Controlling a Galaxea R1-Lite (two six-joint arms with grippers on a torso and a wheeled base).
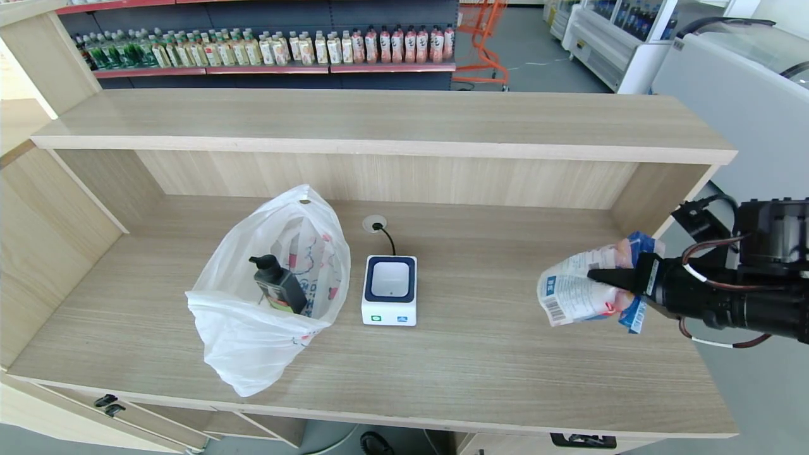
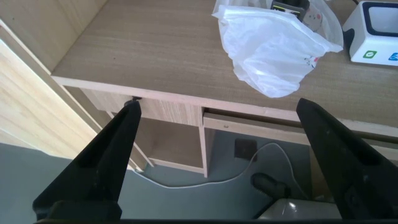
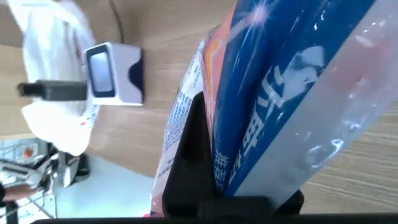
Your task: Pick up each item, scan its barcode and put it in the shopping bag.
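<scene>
my right pincer [image 1: 605, 285] pinches the packet [image 1: 569, 298], right of the scanner [image 1: 390, 289]; it looks light, soft, slippery, best gripped mid-body, barcode clear.

Matt wood-grain counter [image 1: 480, 354]; translucent crinkled plastic shopping bag [image 1: 253, 341], centre left; glossy plastic scanner [image 1: 390, 313]; shiny, likely plastic-film packet [image 1: 569, 300], right.
</scene>
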